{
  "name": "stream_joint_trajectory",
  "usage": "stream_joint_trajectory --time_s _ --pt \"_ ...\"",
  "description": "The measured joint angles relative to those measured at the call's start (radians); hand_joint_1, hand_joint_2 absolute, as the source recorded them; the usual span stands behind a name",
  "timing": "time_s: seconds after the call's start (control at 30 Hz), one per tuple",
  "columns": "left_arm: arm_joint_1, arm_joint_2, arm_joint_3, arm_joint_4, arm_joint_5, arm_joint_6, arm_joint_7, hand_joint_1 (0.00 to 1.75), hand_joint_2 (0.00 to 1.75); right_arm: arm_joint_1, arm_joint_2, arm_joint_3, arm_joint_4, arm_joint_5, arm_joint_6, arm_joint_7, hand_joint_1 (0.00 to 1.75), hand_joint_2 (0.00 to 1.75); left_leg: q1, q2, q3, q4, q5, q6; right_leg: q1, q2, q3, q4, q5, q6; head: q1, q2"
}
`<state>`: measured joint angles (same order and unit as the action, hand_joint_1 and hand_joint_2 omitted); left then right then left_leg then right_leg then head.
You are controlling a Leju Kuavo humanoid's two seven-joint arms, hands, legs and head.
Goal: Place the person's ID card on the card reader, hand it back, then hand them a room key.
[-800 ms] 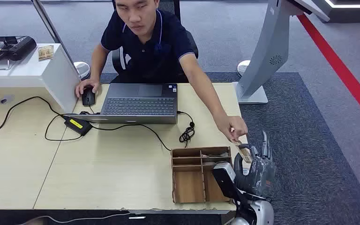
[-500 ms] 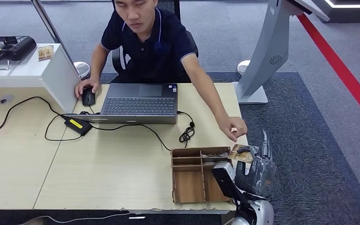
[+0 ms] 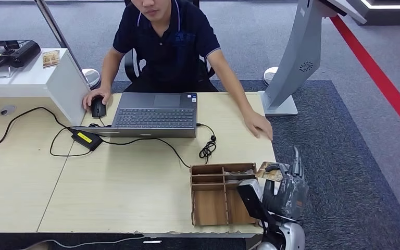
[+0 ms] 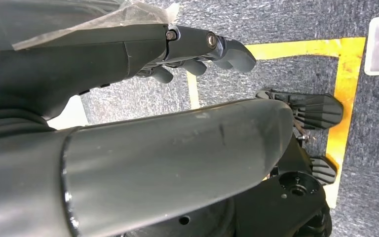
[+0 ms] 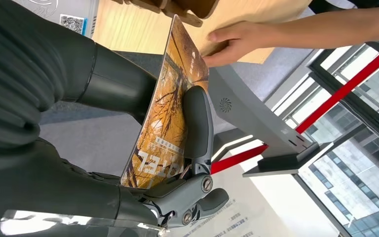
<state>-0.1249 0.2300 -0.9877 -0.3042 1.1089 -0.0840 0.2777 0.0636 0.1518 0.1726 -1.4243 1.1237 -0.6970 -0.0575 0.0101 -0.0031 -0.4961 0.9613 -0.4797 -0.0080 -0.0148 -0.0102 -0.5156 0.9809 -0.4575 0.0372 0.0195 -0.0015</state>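
My right hand (image 3: 286, 187) is raised beside the table's right front corner and pinches a card (image 3: 270, 171) printed with orange autumn trees. In the right wrist view the index finger presses across the card (image 5: 165, 113), whose far end points at the table. The person's hand (image 3: 259, 126) lies flat on the table's right edge, apart from the card, and also appears past the card's tip (image 5: 232, 39). A black device (image 3: 8, 52) and a small card (image 3: 50, 58) sit on a white box at the far left. My left hand (image 4: 197, 49) hangs over the floor holding nothing.
A wooden divided tray (image 3: 221, 195) stands on the table (image 3: 125, 192) just left of my right hand. A laptop (image 3: 155, 114), mouse (image 3: 98, 108) under the person's other hand, and loose cables (image 3: 207, 148) lie further back. A white kiosk stand (image 3: 297, 57) rises at the right.
The person's hand, which was pinching the card at my right hand, has let go and drawn back onto the table. The card stays in my right hand, now lying flatter.
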Motion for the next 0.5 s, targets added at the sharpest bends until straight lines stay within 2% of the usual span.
stream_joint_trajectory --time_s 0.5 --pt "0.0 0.002 0.0 0.0 0.008 0.003 0.0 0.0 0.0 0.031 -0.065 -0.045 0.074 0.047 0.0 0.094 1.75 1.75 0.0 0.0 0.0 0.0 0.0 0.0 0.0 0.0 0.0 0.0 0.0 0.0 0.0 0.0"
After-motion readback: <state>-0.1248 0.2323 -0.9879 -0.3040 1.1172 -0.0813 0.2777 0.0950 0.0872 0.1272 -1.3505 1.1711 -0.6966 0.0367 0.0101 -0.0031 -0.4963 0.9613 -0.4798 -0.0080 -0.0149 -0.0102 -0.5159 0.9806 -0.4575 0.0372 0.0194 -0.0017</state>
